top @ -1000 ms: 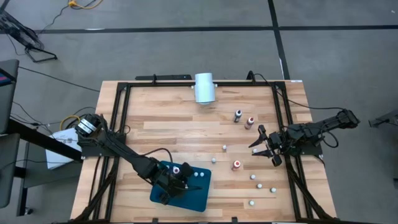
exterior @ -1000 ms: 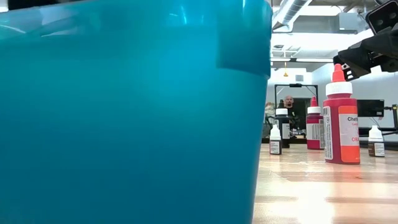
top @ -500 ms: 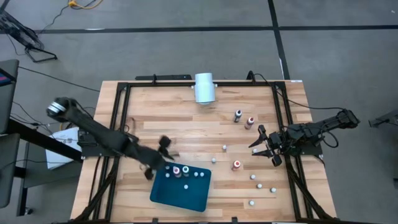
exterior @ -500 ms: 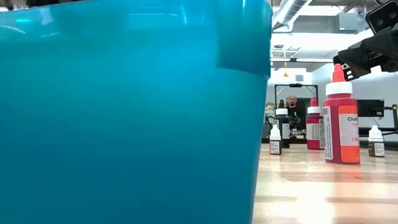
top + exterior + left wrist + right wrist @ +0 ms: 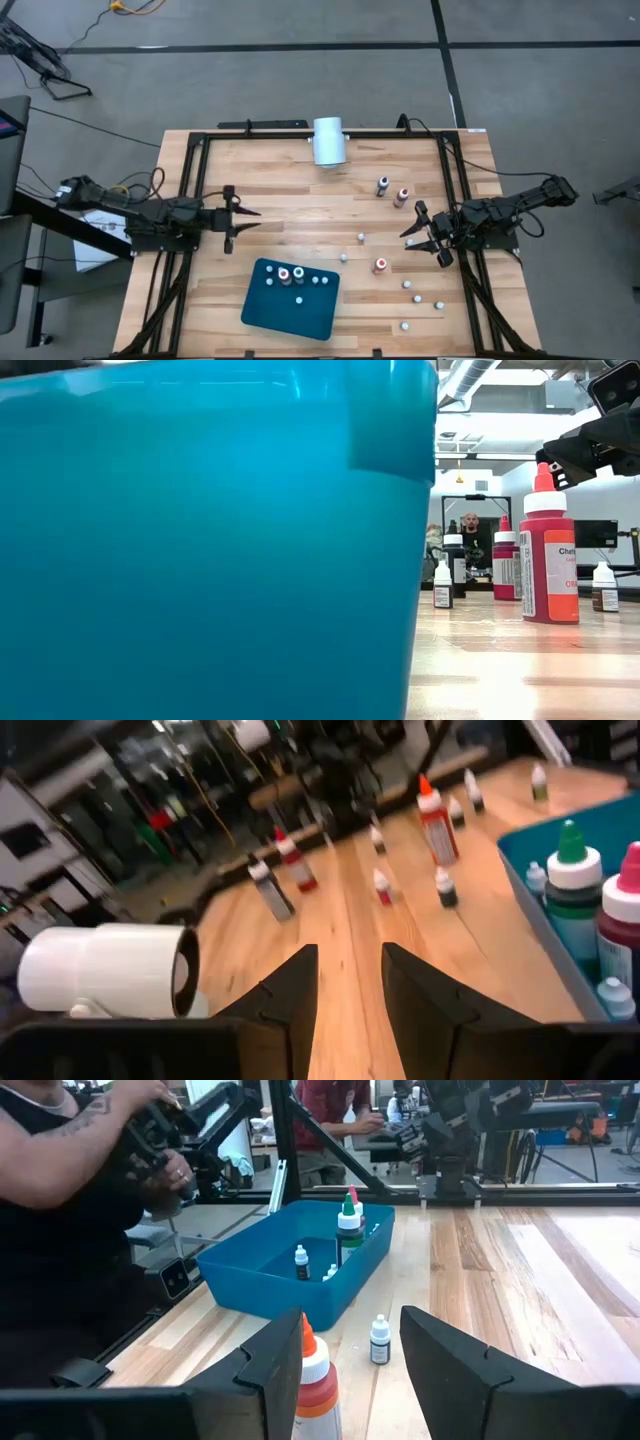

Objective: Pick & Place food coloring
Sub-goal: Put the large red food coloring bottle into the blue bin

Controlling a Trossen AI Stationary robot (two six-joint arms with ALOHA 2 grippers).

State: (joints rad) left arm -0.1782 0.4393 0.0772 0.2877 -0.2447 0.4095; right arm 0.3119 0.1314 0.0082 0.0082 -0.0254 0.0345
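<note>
Mostly bare wood table [image 5: 300,205]; bottles [image 5: 392,192] scattered; person [image 5: 60,1230] beside.

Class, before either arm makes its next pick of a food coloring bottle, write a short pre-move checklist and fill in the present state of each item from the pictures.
1. Left gripper holds nothing, jaws slightly apart: ok.
2. Right gripper holds nothing, jaws open: ok.
3. Dark teal rectangular tray flat on the wooden table, with room left: ok.
4. Bottles already in the tray, such as the green-capped bottle, upright: ok.
5. Red bottle with white cap near the right gripper, upright and free: ok.
6. White cylinder clear of both arms: ok.
</note>
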